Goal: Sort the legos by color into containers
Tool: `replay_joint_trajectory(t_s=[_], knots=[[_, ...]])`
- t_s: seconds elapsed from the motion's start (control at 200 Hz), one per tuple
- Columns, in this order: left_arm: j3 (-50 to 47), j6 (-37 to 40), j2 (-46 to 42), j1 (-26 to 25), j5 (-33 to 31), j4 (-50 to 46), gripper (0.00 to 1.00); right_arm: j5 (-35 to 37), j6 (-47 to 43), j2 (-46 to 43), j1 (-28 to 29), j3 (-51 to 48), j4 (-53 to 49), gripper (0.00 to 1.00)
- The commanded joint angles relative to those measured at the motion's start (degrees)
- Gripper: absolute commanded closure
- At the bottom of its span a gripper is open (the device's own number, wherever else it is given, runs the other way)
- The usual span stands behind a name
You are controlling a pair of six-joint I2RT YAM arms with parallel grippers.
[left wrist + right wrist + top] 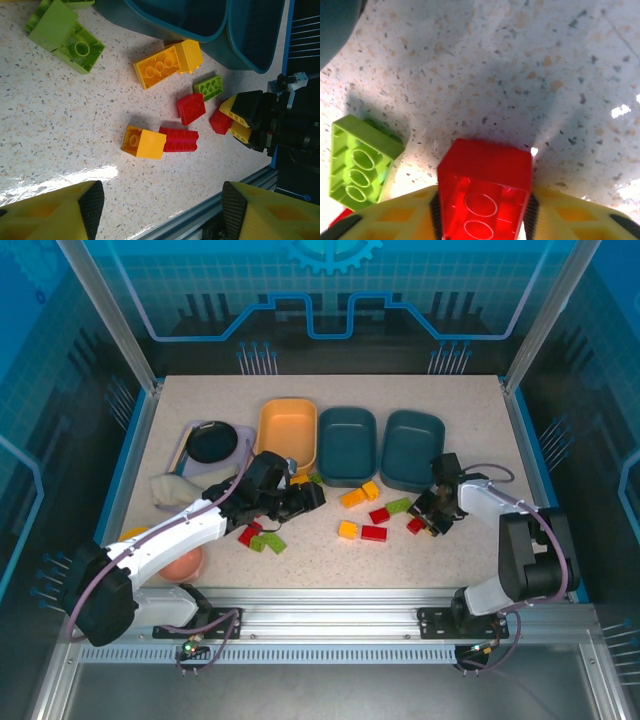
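A small red plastic brick [485, 185] is pinched in my right gripper [432, 520], close to the speckled table [520, 75], beside a lime-green brick [360, 160] and before a dark teal plastic tub [412, 448]. My left gripper [160, 200] hangs spread, holding nothing.

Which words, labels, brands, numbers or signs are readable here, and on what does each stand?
None can be read.
The red lego in the right claw shows plain rings, no brand.
The tubs carry no print.
The gear drawing at the back has no letters.
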Motion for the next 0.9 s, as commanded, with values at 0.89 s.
replay_joint_trajectory(t_s=[0.89], knots=[[8.77, -11.88, -2.51, 1.02, -16.2, -36.76, 0.34, 8.99, -22.24, 36.22, 1.1, 56.7, -22.52, 0.59]])
